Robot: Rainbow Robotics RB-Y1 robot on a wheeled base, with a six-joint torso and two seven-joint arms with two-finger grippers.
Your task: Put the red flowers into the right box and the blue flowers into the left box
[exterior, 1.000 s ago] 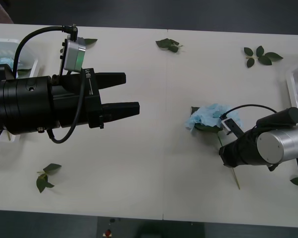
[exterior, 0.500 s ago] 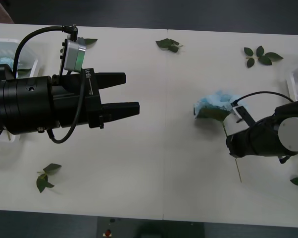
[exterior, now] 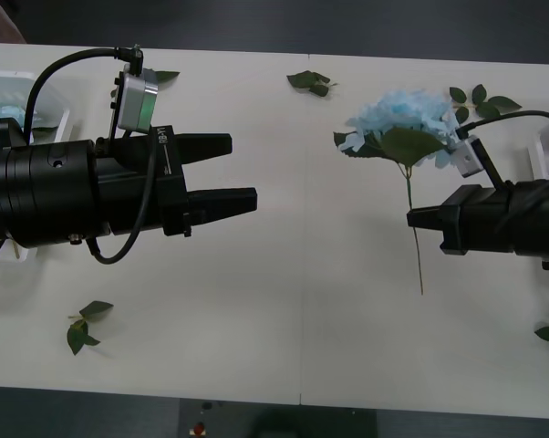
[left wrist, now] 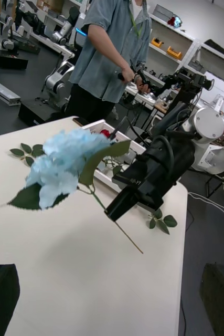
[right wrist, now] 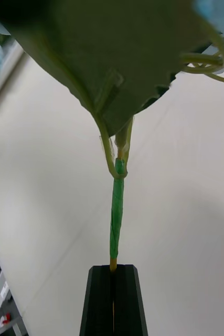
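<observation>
White tabletop stretches across your workspace, with loose green leaf sprigs [exterior: 83, 327] scattered on it, one at the near left edge. Moving farther in, your left gripper [exterior: 231, 173] hangs over the left half of the table, its black fingers parted with nothing between them, pointing toward the right. Opposite it, on the right side, your right gripper [exterior: 419, 219] has its fingers closed tight on the thin stem of a blue flower [exterior: 400, 120], pinching partway along the stem so a bare length hangs toward the near edge. The flower is lifted clear of the table, its pale ruffled head and one broad dark leaf on the far side of the grip.

Judging by its look, the flower is very light and soft. The head would crush easily, and the wiry stem may swivel or slip between smooth fingers, so your hold on the stem below the leaf seems the sensible place; keep away from the petals.

At the far left edge sits the left box [exterior: 63, 117], a white tray with pale blue already inside; this flower belongs there, well apart from where it is now. At the far right edge, a sliver of the right box [exterior: 533, 146] shows something red inside. More leaf sprigs lie along the far side.
</observation>
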